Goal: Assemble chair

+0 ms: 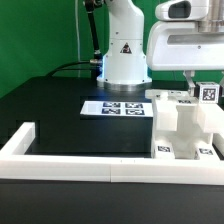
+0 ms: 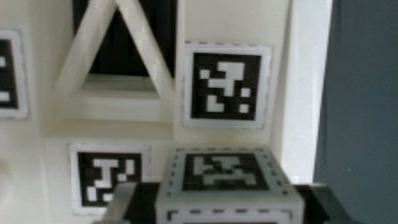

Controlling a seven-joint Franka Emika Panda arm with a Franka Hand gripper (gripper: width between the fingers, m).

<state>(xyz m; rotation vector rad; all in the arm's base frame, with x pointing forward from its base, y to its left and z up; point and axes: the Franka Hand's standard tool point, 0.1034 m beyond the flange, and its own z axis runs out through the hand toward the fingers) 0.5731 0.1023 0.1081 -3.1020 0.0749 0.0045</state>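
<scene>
Over at the exterior view's right, the gripper (image 1: 193, 86) hung just above the chair (image 1: 185, 125), which stood on the black tabletop (image 1: 60, 110). Wrist view: jaws clamped on a small tagged block (image 2: 222, 178), tagged white chair panels close behind it.

White rounded arm (image 1: 122, 60), black triangle sticker (image 1: 124, 47) on its base, perhaps a dark cable (image 1: 75, 67), white boxy gripper (image 1: 191, 84), dark fingers (image 2: 306, 206).
</scene>
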